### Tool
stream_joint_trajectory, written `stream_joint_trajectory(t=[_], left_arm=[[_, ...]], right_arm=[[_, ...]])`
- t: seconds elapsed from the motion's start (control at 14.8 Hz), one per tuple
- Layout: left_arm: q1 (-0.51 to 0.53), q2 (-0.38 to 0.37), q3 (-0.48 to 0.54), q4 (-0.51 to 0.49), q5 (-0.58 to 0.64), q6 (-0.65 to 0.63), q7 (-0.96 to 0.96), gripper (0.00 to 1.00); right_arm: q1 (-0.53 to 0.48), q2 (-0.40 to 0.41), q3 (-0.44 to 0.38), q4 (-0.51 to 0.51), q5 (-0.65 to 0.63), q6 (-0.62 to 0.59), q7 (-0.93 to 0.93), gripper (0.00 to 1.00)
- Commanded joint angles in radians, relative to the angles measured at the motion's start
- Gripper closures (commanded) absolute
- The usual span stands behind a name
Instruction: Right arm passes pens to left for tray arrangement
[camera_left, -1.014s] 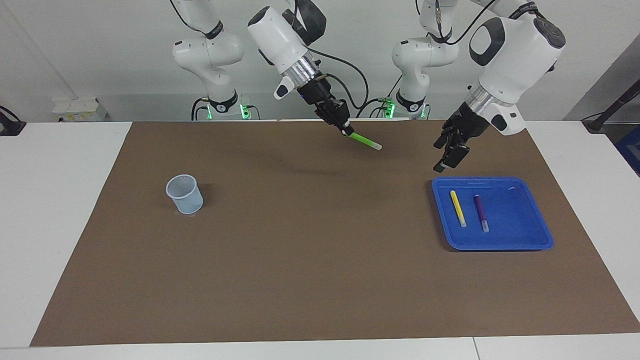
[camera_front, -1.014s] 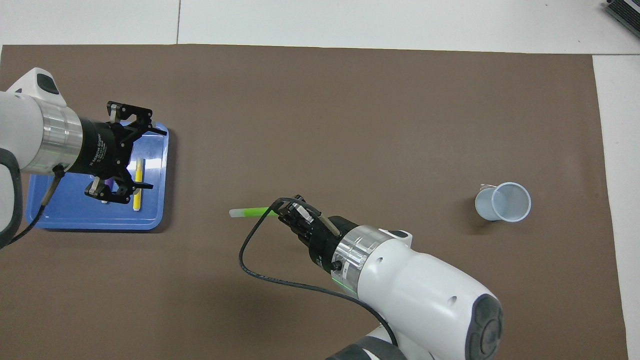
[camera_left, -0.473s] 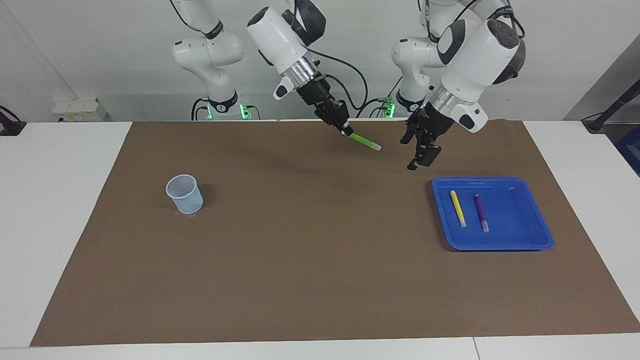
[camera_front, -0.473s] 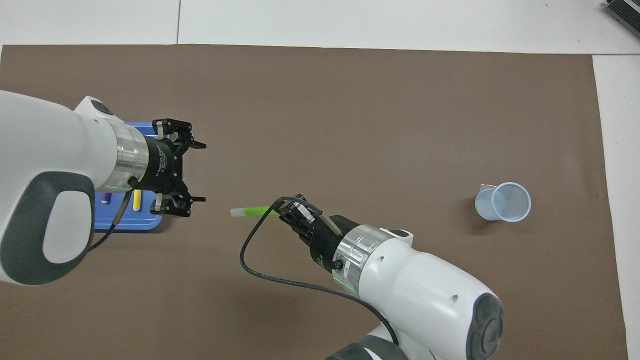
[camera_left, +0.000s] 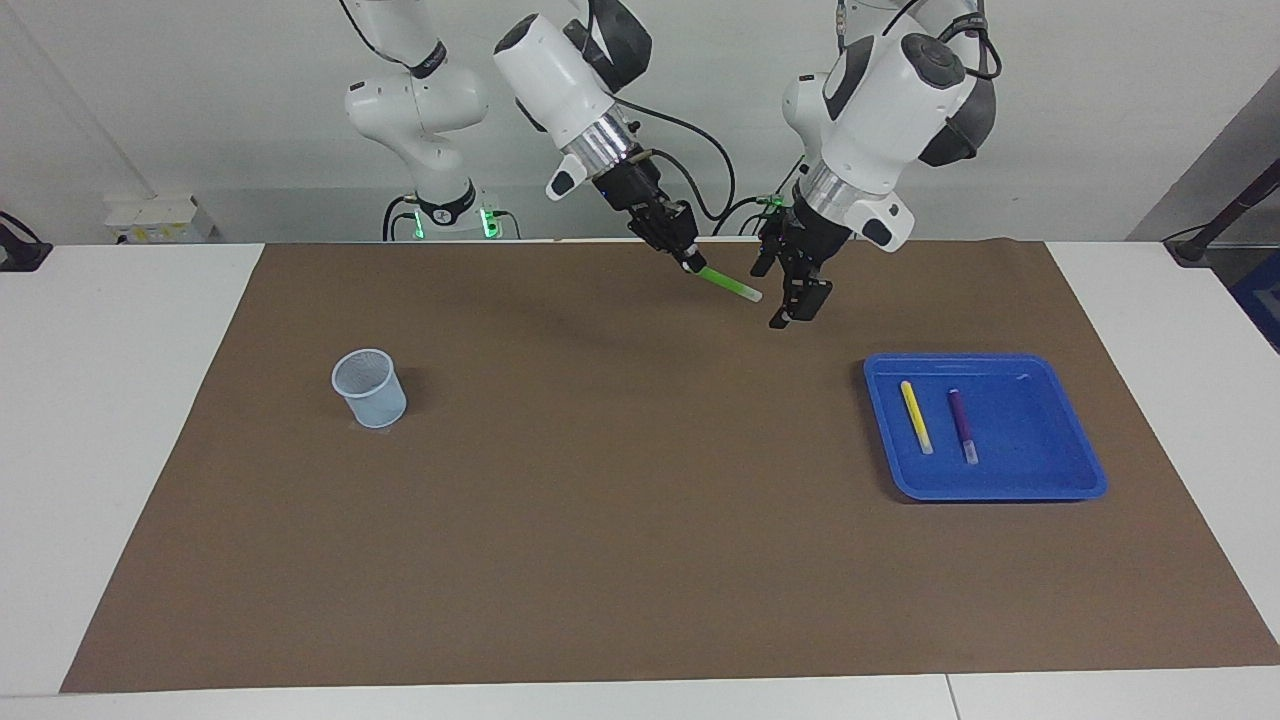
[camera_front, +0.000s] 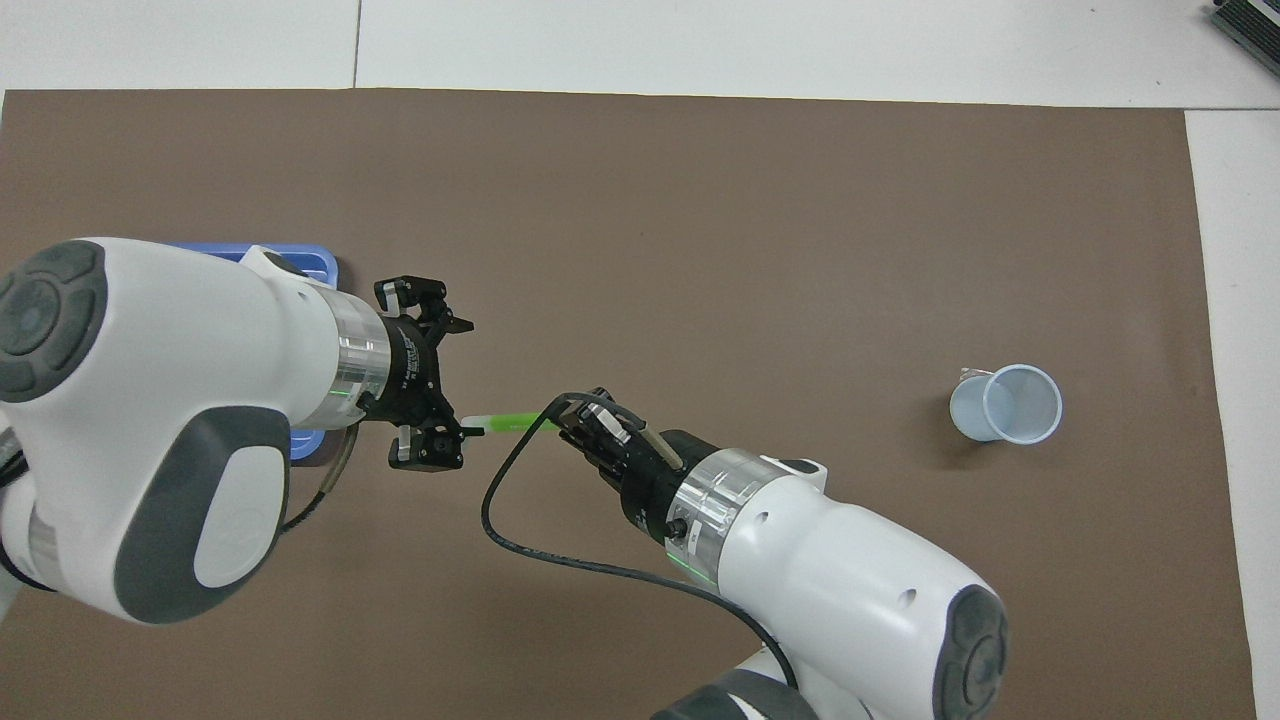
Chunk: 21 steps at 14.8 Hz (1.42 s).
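I note yellow pen (camera_left: 916, 417) and purple pen (camera_left: 962, 425) lie in the tray (camera_left: 1060, 480) at frame right; the green pen (camera_left: 728, 284), pinched by my right gripper (camera_left: 688, 262), awaits the spread left gripper (camera_left: 790, 292).

You have two pens (camera_left: 941, 416) lying side by side in the tray (camera_left: 1040, 484) at the left arm's end of the mat (camera_left: 640, 560). The cup (camera_left: 369, 388) stands well apart toward the right arm's end. A third pen (camera_left: 730, 283) hangs over the mat between both grippers.

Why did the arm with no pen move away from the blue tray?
Yes, it moved. The left gripper, open, left the tray to reach the green pen held by the right gripper.
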Motion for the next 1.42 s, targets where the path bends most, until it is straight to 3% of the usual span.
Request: stream_joint_trajectory(t=[0.0, 0.2, 0.61, 0.68, 0.74, 0.81, 0.95, 1.35], left_arm=[[-0.066, -0.061, 0.014, -0.091, -0.017, 0.037, -0.042, 0.00], [-0.116, -0.086, 0.014, -0.149, -0.017, 0.111, -0.089, 0.00], [-0.123, -0.087, 0.014, -0.148, -0.016, 0.109, -0.096, 0.08], [-0.125, -0.087, 0.014, -0.148, -0.016, 0.108, -0.093, 0.15], [-0.125, -0.087, 0.014, -0.148, -0.016, 0.108, -0.090, 0.30], [-0.125, -0.087, 0.014, -0.148, -0.016, 0.111, -0.082, 0.57], [-0.131, -0.086, 0.014, -0.145, -0.014, 0.109, -0.079, 1.00], [-0.142, -0.086, 0.016, -0.140, -0.013, 0.102, -0.036, 1.00]], right_arm=[[0.000, -0.002, -0.001, -0.006, 0.034, 0.012, -0.018, 1.00], [-0.002, 0.000, -0.001, -0.006, 0.034, 0.012, -0.018, 1.00], [-0.003, 0.003, -0.001, -0.003, 0.034, 0.010, -0.032, 1.00], [-0.003, 0.003, -0.001, -0.003, 0.034, 0.010, -0.035, 1.00], [-0.005, 0.004, -0.001, -0.003, 0.034, 0.010, -0.035, 1.00], [-0.005, 0.004, -0.001, -0.003, 0.034, 0.009, -0.035, 1.00], [-0.005, 0.004, -0.001, -0.003, 0.034, 0.009, -0.036, 1.00], [-0.006, 0.004, -0.001, -0.003, 0.034, 0.009, -0.036, 1.00]])
